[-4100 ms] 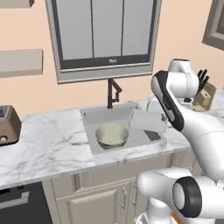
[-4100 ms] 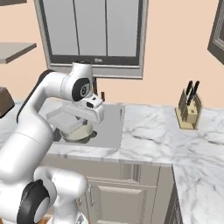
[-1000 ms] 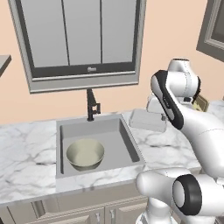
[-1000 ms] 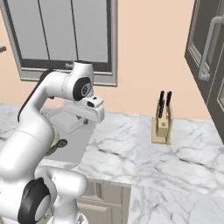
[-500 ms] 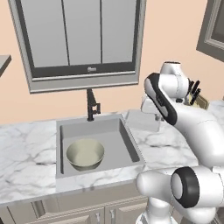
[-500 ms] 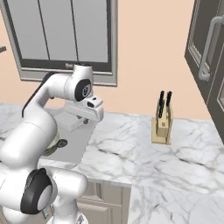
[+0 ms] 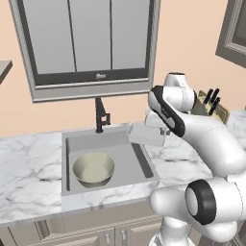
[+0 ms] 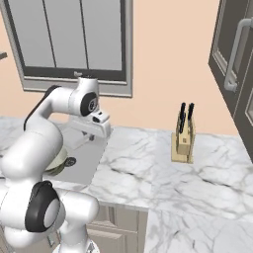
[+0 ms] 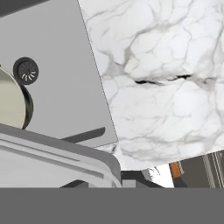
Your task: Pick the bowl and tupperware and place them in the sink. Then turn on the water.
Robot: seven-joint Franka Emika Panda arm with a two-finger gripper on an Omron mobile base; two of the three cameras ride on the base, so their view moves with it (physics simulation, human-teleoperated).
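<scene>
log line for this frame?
bowl: in sink | tupperware: held over sink's right edge | gripper: shut on tupperware | water: off

1. The gripper's fingers show at the tupperware's right end in the left base view.
2. In the hand view the tupperware (image 9: 52,162) is cut off by the left and bottom edges.
3. The bowl (image 9: 11,103) shows just a sliver at the hand view's left edge.
4. In the right base view the arm covers most of the bowl (image 8: 60,160) and much of the sink (image 8: 89,158).
</scene>
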